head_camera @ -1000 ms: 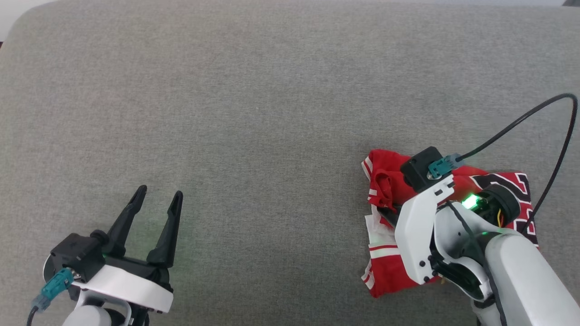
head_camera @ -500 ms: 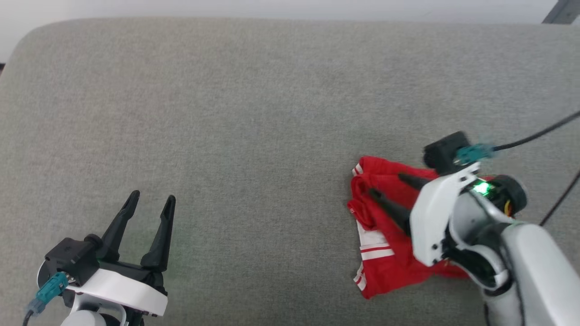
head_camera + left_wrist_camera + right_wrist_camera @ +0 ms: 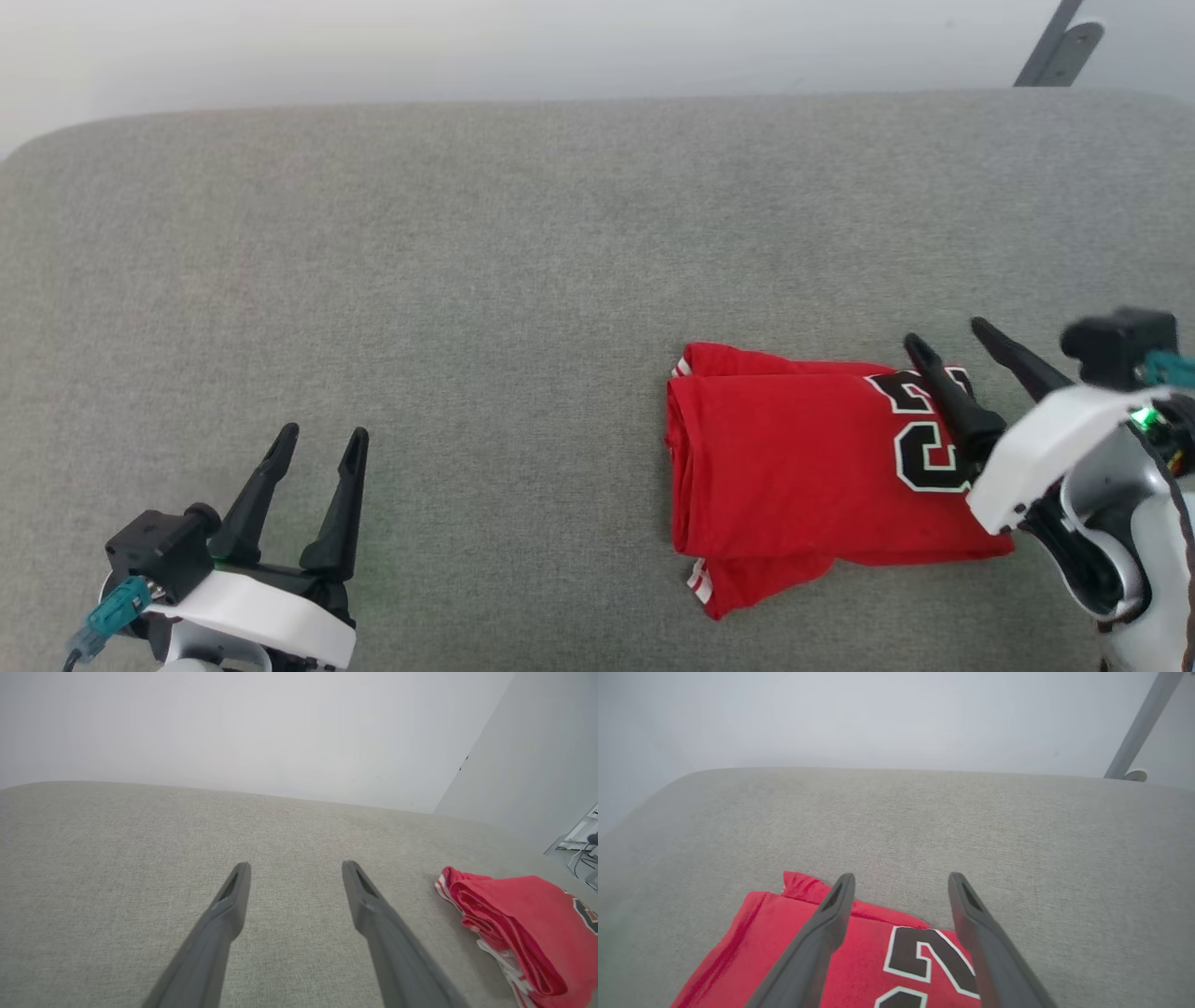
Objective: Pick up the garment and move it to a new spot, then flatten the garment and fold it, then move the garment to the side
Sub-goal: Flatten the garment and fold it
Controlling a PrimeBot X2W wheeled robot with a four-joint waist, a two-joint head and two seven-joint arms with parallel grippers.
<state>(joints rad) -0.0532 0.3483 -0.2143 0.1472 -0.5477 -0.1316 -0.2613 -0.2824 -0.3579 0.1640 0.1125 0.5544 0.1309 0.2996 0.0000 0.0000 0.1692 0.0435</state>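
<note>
"Jersey (image 3: 794, 457) check, near to far: what sits closest?"

"Left end effector (image 3: 325, 434), low at the near left of the bench (image 3: 467, 280), fingers spread wide with nothing between them, well apart from the jersey. Right end effector (image 3: 945, 333) at the near right, also spread wide and empty. One finger crosses the black, white-outlined number (image 3: 924, 467), the other stands past the jersey's right edge. Touching or hovering, I cannot tell"

"And the jersey itself?"

"Folded into a compact red rectangle, flat on the right half of the grey fabric top, toward the near edge. A bit of striped trim (image 3: 698, 583) pokes out at its near left corner"

"So which step?"

"I judge the last, moving it to the side, and it looks about finished: folded, parked right, gripped by nothing. Next calls for lifting the right arm straight away so no finger drags the top layer open"

"Beyond it?"

"Bare grey fabric to the far edge, then pale wall and a grey metal strut (image 3: 1060, 42)"
</note>
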